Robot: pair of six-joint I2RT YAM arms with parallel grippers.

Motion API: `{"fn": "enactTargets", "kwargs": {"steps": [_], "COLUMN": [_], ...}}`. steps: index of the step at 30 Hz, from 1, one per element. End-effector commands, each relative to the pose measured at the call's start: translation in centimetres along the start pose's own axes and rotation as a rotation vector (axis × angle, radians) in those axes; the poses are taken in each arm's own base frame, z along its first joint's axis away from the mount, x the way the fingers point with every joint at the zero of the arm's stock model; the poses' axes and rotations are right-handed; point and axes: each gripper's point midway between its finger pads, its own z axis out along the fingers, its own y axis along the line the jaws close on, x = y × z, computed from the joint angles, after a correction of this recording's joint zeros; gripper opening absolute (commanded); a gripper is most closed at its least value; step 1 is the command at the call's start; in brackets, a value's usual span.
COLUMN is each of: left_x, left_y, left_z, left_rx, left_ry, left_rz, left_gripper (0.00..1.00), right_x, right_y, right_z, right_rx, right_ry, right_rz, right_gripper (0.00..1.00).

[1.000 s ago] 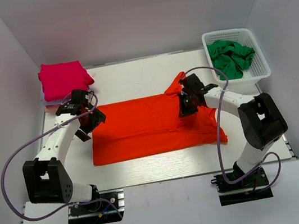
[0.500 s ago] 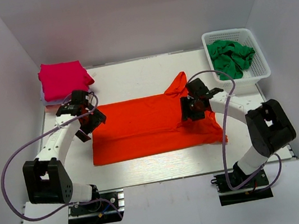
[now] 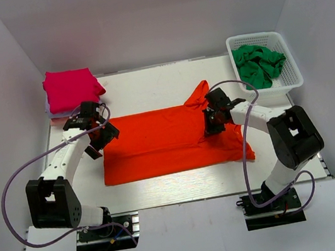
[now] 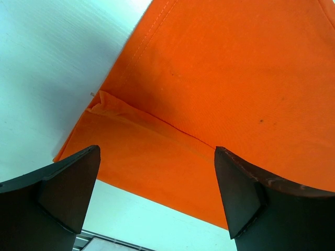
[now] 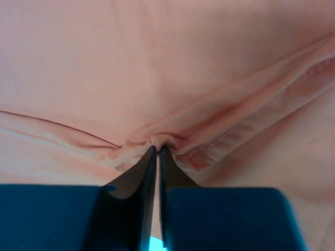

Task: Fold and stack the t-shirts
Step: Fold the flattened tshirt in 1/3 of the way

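At the far left lies a folded magenta shirt (image 3: 71, 88). Nearer, the left gripper (image 3: 97, 136) hangs with its fingers spread wide and holding nothing, over the left edge of the orange shirt (image 3: 157, 143), which lies flat across the middle of the table (image 3: 148, 81). The right gripper (image 3: 213, 123) has its fingers almost closed, pinching a ridge of cloth near that shirt's right end. At the far right, a green shirt (image 3: 258, 63) sits crumpled in the basket (image 3: 293, 83).

From above, the right gripper (image 3: 211, 126) hides its own fingertips and the cloth under them, only a pale sliver (image 3: 48, 107) shows beneath the magenta t-shirt (image 3: 71, 88) at upper left, and the orange t-shirt (image 4: 235, 78) runs off the left wrist view's top and right edges.
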Motion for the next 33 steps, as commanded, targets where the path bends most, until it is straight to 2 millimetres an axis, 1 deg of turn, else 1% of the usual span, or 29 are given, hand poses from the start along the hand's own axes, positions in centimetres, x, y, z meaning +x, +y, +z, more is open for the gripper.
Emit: {"fn": "enactTargets", "kwargs": {"steps": [1, 3, 7, 8, 11, 13, 14, 16, 17, 19, 20, 21, 22, 24, 26, 27, 28, 29, 30, 31, 32, 33], "left_x": [-0.1, -0.1, -0.1, -0.1, 0.0, 0.0, 0.0, -0.3, -0.3, -0.3, -0.3, -0.1, 0.0, 0.0, 0.0, 0.0, 0.0, 0.2, 0.0, 0.0, 0.0, 0.0], "left_y": [-0.1, -0.1, -0.3, -0.3, -0.2, -0.2, -0.2, -0.5, -0.5, -0.5, -0.5, -0.3, -0.2, -0.2, -0.2, -0.2, -0.2, -0.3, -0.5, -0.5, -0.5, -0.5], "left_z": [-0.3, -0.3, 0.0, 0.0, 0.2, 0.2, 0.2, 0.0, 0.0, 0.0, 0.0, 0.0, 0.2, 0.2, 0.2, 0.2, 0.2, 0.4, 0.4, 0.4, 0.4, 0.4], "left_rx": [0.021, 0.021, 0.021, 0.021, 0.014, 0.014, 0.014, 0.021, 0.021, 0.021, 0.021, 0.014, 0.008, 0.008, 0.008, 0.008, 0.008, 0.007, 0.015, 0.015, 0.015, 0.015], "left_ry": [-0.007, -0.007, -0.007, -0.007, 0.0, 0.0, 0.0, -0.006, -0.007, -0.007, -0.007, 0.0, 0.006, 0.006, 0.006, 0.006, 0.006, 0.019, 0.012, 0.011, 0.011, 0.011], "left_rz": [0.004, 0.004, 0.004, 0.004, 0.005, 0.005, 0.005, 0.004, 0.004, 0.004, 0.004, 0.005, 0.007, 0.007, 0.007, 0.007, 0.007, 0.008, 0.006, 0.006, 0.006, 0.006], "left_gripper": [1.0, 1.0, 1.0, 1.0, 1.0, 1.0, 1.0, 1.0, 1.0, 1.0, 1.0, 1.0, 1.0, 1.0, 1.0, 1.0, 1.0, 1.0, 1.0, 1.0, 1.0, 1.0], "right_x": [-2.5, -3.1, -4.2, -4.2, -4.5, -4.6, -5.0, -4.5, -4.9, -4.9, -5.1, -4.6, -4.9, -5.2, -5.3, -5.5, -5.3, -5.8, -6.1, -6.4, -6.6, -6.3], "right_y": [2.0, 2.1, 3.0, 2.9, 3.4, 3.3, 3.5, 3.5, 3.7, 3.6, 4.1, 3.5, 4.0, 4.1, 4.4, 4.8, 4.8, 5.1, 5.3, 5.4, 5.3, 4.7], "right_z": [-0.3, -0.5, -0.8, -0.4, 0.0, 0.2, 0.4, 1.0, 1.0, 1.5, 1.4, 2.0, 2.1, 2.1, 1.8, 1.3, 1.4, 0.7, 0.2, -0.8, -1.1, -1.0], "right_rx": [-0.067, -0.071, -0.094, -0.091, -0.097, -0.091, -0.09, -0.083, -0.083, -0.073, -0.076, -0.053, -0.054, -0.049, -0.051, -0.055, -0.057, -0.062, -0.07, -0.073, -0.062, -0.053], "right_ry": [-0.064, -0.083, -0.096, -0.087, -0.067, -0.055, -0.057, -0.031, -0.039, -0.023, -0.02, 0.006, 0.006, 0.006, 0.001, -0.015, -0.02, -0.047, -0.069, -0.101, -0.118, -0.124], "right_rz": [-0.01, -0.016, -0.064, -0.066, -0.092, -0.109, -0.121, -0.135, -0.145, -0.162, -0.178, -0.188, -0.197, -0.208, -0.228, -0.24, -0.248, -0.254, -0.257, -0.245, -0.236, -0.214], "right_gripper": [0.06, 0.0, 0.0, 0.0, 0.0, 0.0, 0.0, 0.0, 0.0, 0.0, 0.0, 0.04, 0.11, 0.27, 0.36, 0.46, 0.57, 0.73, 0.9, 0.9, 0.9, 0.9]}}
